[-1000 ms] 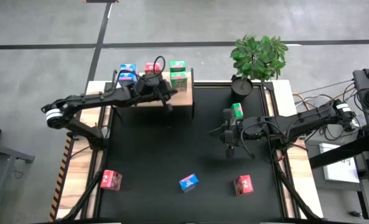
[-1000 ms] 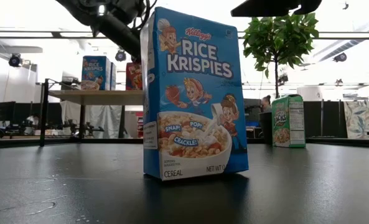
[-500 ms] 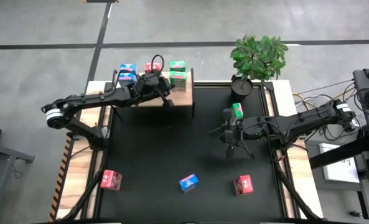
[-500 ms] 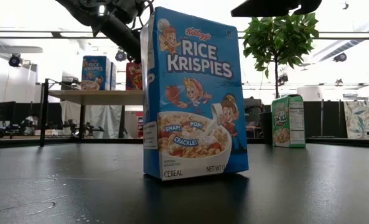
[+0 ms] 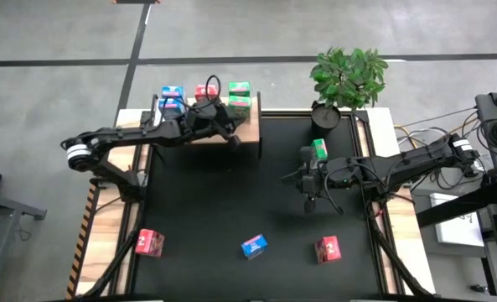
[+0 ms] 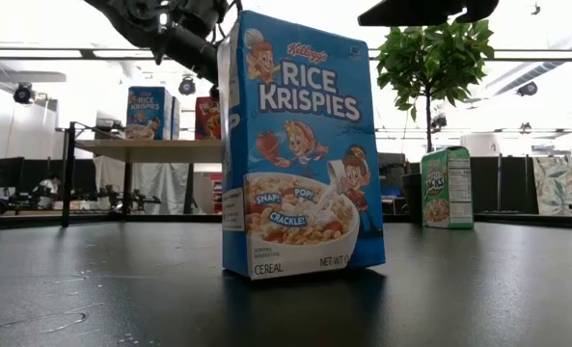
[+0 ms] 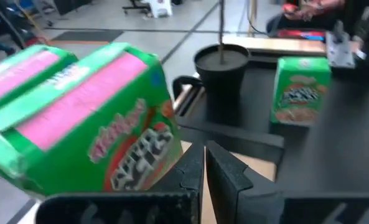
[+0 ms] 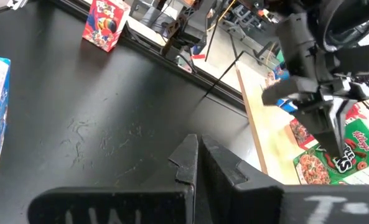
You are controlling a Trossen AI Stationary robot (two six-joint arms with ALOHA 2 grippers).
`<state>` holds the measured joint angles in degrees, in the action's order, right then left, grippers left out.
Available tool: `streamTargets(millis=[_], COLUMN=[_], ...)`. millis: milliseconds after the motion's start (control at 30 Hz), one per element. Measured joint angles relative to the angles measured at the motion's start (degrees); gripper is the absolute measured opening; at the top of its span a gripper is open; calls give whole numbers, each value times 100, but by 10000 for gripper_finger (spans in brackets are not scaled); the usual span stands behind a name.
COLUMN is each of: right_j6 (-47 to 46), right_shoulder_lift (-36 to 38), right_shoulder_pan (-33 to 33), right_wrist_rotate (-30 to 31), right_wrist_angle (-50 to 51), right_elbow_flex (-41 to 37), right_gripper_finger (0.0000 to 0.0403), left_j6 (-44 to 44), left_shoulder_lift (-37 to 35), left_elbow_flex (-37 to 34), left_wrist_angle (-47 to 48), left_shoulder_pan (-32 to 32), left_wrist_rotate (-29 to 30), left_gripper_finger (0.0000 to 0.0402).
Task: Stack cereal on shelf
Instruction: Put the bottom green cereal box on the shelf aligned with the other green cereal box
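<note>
Cereal boxes, nine counted: three blue, three red, three green. Five already on shelf (image 5: pixel 250 130): blue pair (image 5: pixel 171 92), one shelf red box (image 5: pixel 204 91), green pair (image 5: pixel 240 87). Four left on black mat (image 5: pixel 231 193): lone green box (image 5: pixel 318 149) near plant (image 5: pixel 349 75), front blue box (image 5: pixel 254 246), left red box (image 5: pixel 150 243), right red box (image 5: pixel 328 248). Judged slightly over half done.

Left gripper (image 7: pixel 204 167) at shelf's front edge, just beside green pair; fingers closed together, holding nothing. Right gripper (image 8: pixel 198 158) above mat's right half, near lone green box; fingers likewise closed and empty. Remaining, by estimate: four pick-ups and four placings.
</note>
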<state>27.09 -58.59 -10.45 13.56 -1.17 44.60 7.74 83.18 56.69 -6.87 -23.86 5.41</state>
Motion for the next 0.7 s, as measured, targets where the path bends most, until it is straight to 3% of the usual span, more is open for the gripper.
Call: streamTargets(millis=[233, 700], right_j6=[2, 64], right_shoulder_lift=[0, 0], right_shoulder_pan=[1, -1], right_wrist_rotate=[0, 0], right_wrist_angle=[2, 2], right_elbow_flex=[0, 0], right_gripper_finger=[9, 9], left_j6=[-224, -522], left_shoulder_lift=[230, 221], left_elbow_flex=[-6, -2], left_wrist_angle=[-261, -470], left_shoulder_pan=[5, 5], left_wrist_rotate=[612, 757], left_gripper_finger=[0, 0])
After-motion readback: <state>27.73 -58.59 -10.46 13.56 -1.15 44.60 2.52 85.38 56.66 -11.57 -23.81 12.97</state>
